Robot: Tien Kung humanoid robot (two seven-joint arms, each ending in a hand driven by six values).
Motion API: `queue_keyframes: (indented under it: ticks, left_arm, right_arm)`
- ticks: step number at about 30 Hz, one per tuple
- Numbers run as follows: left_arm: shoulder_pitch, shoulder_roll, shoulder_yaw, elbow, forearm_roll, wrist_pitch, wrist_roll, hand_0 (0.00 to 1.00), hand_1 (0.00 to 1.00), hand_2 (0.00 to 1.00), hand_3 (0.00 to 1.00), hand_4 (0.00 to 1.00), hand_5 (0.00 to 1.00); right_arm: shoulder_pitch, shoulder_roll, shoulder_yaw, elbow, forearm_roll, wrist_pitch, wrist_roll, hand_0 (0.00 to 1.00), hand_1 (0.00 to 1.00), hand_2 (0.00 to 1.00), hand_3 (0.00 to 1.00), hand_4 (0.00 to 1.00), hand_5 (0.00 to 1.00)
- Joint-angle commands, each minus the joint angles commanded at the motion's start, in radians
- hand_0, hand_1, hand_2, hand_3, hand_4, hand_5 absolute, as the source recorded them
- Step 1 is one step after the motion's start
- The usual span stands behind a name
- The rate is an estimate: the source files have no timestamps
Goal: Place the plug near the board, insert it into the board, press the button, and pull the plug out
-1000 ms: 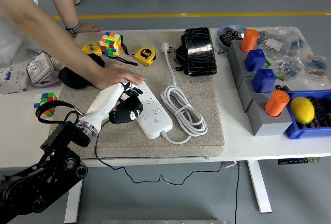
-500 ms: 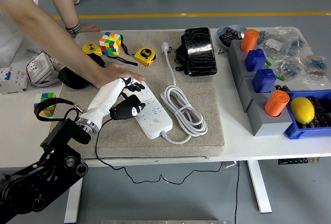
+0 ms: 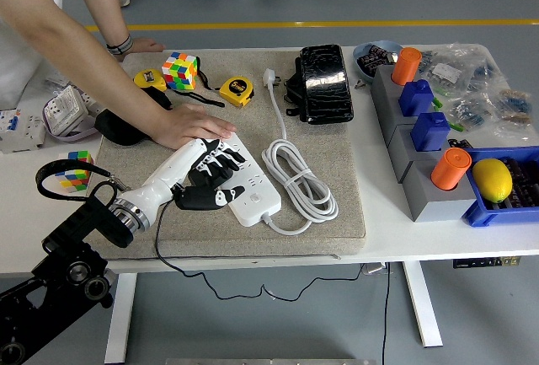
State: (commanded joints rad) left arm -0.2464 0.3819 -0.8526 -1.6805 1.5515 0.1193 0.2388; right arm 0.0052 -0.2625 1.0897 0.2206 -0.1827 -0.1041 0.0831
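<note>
A white power strip [image 3: 253, 192] lies slantwise on the grey mat [image 3: 337, 205]. Its white cord [image 3: 299, 175] is coiled to its right. My left hand [image 3: 217, 171], white with black fingers, reaches in from the lower left and lies over the strip's near-left part. It grips a black plug [image 3: 200, 198] against the strip's left edge, with the fingers stretched out over the sockets. The plug's thin black cable [image 3: 156, 243] runs off the table's front. A person's hand [image 3: 192, 125] presses on the strip's far end. My right hand is out of view.
A black case [image 3: 324, 83], a yellow tape measure [image 3: 237, 91] and a Rubik's cube [image 3: 179, 70] lie at the back. A small cube [image 3: 74, 169] is at the left. Grey blocks with orange cylinders [image 3: 450, 168] and a blue bin holding a lemon [image 3: 493, 178] stand at the right.
My left hand has slid forward and right with the plug, from beside the strip to over it, and its fingers have stretched out. The person's hand has stayed put.
</note>
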Motion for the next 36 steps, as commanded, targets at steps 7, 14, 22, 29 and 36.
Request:
queue_keyframes:
  ticks: [7,14,22,29,36]
  left_arm:
    - [-0.037,-0.007,0.013,-0.007,-0.032,-0.171,0.093,0.092,0.082,0.160,0.784,0.616,0.002]
    - [-0.069,-0.029,0.028,0.016,-0.036,-0.270,0.186,0.063,0.086,0.147,0.890,0.774,0.002]
    - [-0.087,-0.048,0.048,0.073,-0.011,-0.277,0.201,0.056,0.092,0.154,0.905,0.784,0.002]
    - [-0.096,-0.070,0.063,0.130,0.013,-0.280,0.209,0.055,0.092,0.153,0.904,0.784,0.002]
    - [-0.099,-0.082,0.070,0.149,0.015,-0.279,0.210,0.055,0.092,0.154,0.898,0.786,0.002]
  right_arm:
    - [0.001,-0.005,-0.009,0.000,0.005,0.001,-0.001,0.489,0.538,0.526,0.508,0.811,0.338]
    - [0.001,-0.008,-0.017,0.000,0.007,0.001,-0.001,0.489,0.539,0.526,0.508,0.811,0.338]
    - [-0.003,-0.010,-0.022,0.000,0.009,0.001,-0.002,0.489,0.538,0.526,0.508,0.812,0.338]
    - [-0.004,-0.010,-0.013,0.001,0.004,0.001,-0.001,0.489,0.539,0.526,0.508,0.812,0.338]
    - [-0.006,-0.009,-0.007,0.001,0.003,0.001,-0.001,0.489,0.539,0.525,0.509,0.813,0.337]
